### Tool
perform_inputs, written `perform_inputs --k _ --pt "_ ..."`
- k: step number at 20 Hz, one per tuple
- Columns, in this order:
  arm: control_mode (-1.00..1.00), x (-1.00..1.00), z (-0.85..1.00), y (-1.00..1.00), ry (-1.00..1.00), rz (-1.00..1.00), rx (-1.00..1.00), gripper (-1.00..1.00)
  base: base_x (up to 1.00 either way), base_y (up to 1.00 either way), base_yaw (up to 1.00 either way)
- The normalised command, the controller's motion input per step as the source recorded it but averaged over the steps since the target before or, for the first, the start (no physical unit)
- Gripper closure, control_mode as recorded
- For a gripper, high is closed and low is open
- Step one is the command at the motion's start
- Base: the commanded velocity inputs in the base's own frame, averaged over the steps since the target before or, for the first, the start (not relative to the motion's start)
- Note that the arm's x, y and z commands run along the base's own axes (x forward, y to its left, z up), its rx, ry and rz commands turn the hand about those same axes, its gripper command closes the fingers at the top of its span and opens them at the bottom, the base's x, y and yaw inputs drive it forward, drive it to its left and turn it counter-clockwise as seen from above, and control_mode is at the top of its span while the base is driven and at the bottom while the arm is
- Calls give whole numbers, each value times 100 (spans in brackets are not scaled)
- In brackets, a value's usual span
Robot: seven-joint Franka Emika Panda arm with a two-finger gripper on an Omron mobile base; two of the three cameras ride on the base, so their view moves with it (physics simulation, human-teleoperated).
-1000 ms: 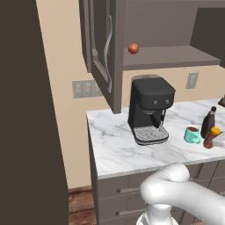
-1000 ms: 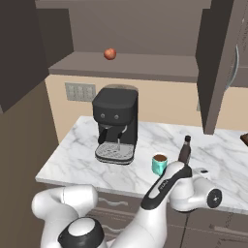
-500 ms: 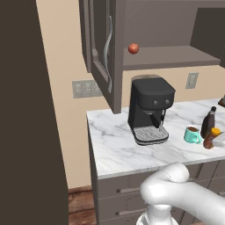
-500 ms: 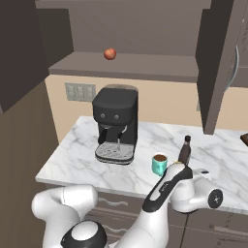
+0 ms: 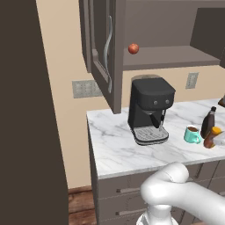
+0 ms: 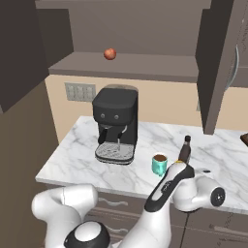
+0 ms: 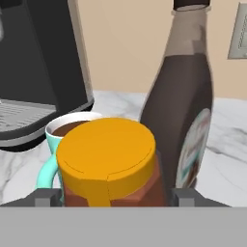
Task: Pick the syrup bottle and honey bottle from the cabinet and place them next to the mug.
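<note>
My gripper (image 7: 116, 200) sits low at the counter's front edge, its two dark finger tips (image 7: 44, 198) standing one on each side of the honey bottle (image 7: 108, 161). The jaws are spread wide; whether the pads actually touch the bottle's sides I cannot tell. The bottle's yellow-orange cap lies right in front of the hand camera.

Just behind the honey bottle in the hand view stands the teal mug (image 7: 60, 137), handle toward me, dark inside. The syrup bottle (image 7: 185, 103) stands upright, close beside both. From the left base view the three form a tight group near the counter's front edge: mug (image 5: 191, 135), syrup bottle (image 5: 208, 123), honey bottle (image 5: 211, 137).

The counter (image 5: 116, 147) is white marble over grey drawers. A black coffee machine (image 5: 149, 110) stands toward the back wall. The cabinet (image 5: 105, 48) hangs above with its door swung open; a small red ball (image 5: 133, 48) rests on its shelf.

Against the earlier frames, syrup bottle and mug lie as they did; the arm has shifted slightly.
</note>
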Motion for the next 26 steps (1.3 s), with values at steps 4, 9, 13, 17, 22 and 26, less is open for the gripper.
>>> perform_inputs --k 4,9,13,17,22,26 --pt "-100 -4 0 -8 3 0 0 100 0 0 0" --pt "-100 -18 -2 0 1 0 0 100 0 0 0" --pt "-100 -5 -12 18 0 0 0 100 0 0 0" --pt "-100 0 -25 17 0 0 0 100 0 0 0" --pt "-100 0 -36 18 0 0 0 100 0 0 0" --pt "-100 0 -31 3 0 0 0 100 0 0 0"
